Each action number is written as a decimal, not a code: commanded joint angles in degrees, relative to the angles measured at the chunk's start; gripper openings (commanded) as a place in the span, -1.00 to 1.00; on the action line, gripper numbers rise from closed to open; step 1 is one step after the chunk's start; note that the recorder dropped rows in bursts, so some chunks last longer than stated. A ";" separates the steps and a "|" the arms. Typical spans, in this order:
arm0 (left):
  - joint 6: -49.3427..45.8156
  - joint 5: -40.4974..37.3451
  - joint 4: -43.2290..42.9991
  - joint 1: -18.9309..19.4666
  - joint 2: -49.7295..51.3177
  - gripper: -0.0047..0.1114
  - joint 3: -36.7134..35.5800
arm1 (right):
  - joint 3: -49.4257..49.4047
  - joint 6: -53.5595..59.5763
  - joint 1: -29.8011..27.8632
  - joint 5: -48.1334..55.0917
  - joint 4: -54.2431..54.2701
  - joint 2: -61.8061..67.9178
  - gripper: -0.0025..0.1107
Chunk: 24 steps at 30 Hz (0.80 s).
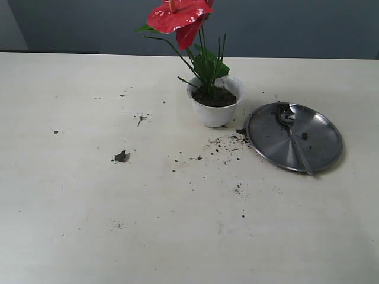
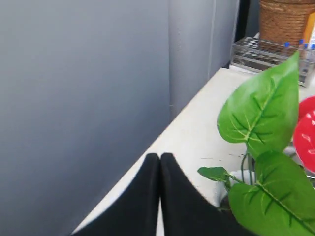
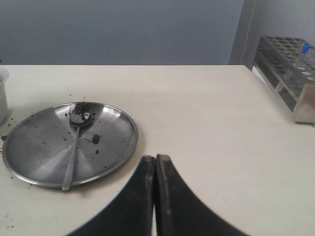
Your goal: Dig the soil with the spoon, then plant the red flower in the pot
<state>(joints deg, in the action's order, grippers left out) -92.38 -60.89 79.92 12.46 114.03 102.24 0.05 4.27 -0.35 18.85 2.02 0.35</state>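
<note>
The red anthurium flower stands in the small white scalloped pot, stems in dark crumbly soil; the shiny silver spoon lies on the round steel plate. The left claw and right claw are pressed together, empty. The left sits beside the flower; snagging it could topple the pot

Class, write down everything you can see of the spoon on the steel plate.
The spoon is small, of shiny silver metal, with an oval bowl and a slim straight handle. It lies flat, bowl up, on the round steel plate, its handle tip reaching the rim. Dark soil crumbs sit in the bowl. Nothing else touches it.
</note>
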 commanded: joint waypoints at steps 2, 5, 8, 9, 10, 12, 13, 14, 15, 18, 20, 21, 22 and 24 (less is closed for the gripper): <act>6.21 7.65 -1.90 0.03 -8.61 -0.91 -0.59 | -0.05 0.08 -0.21 -0.57 -0.15 -0.35 -0.97; 8.77 13.29 -0.93 0.03 -13.73 -0.91 -2.51 | -0.05 0.08 -0.21 -0.32 0.04 -0.35 -0.97; 12.75 20.98 -0.82 0.03 -19.89 -0.91 -5.68 | -0.05 0.08 -0.21 -0.32 0.04 -0.35 -0.97; 13.26 22.59 -0.82 0.03 -22.01 -0.91 -6.88 | -0.05 0.08 -0.21 -0.32 0.04 -0.35 -0.97; 13.66 23.52 -0.82 0.03 -23.73 -0.91 -7.76 | -0.05 0.08 -0.21 -0.32 0.04 -0.35 -0.97; 15.33 26.34 -1.78 0.03 -28.10 -0.91 -10.12 | -0.05 0.08 -0.21 -0.32 0.04 -0.35 -0.97; 18.41 29.67 -3.71 0.03 -32.00 -0.91 -12.29 | -0.05 0.08 -0.21 -0.32 0.04 -0.35 -0.97; 20.44 31.00 -4.75 0.03 -34.08 -0.91 -13.38 | -0.05 0.08 -0.21 -0.32 0.04 -0.35 -0.97; 22.18 31.94 -5.33 0.03 -36.17 -0.91 -14.55 | -0.05 0.08 -0.21 -0.32 0.04 -0.35 -0.97; 25.08 33.43 -8.67 0.03 -42.99 -0.91 -18.58 | -0.05 0.08 -0.21 -0.32 0.04 -0.35 -0.97; 28.45 35.20 -12.25 0.03 -46.73 -0.91 -20.77 | -0.05 0.08 -0.21 -0.32 0.04 -0.35 -0.97; 31.49 35.31 -15.63 0.03 -48.14 -0.91 -21.47 | -0.05 0.08 -0.21 -0.54 -0.07 -0.35 -0.97; 33.94 35.06 -19.07 0.03 -48.82 -0.91 -21.78 | -0.05 0.08 -0.21 -0.55 -0.18 -0.35 -0.97; 41.03 35.45 -26.38 0.03 -50.77 -0.91 -24.00 | -0.05 0.08 -0.21 -0.55 -0.18 -0.35 -0.97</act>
<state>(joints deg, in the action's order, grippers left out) -57.68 -26.27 60.03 12.46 65.03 80.34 0.05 4.27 -0.35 18.85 2.02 0.35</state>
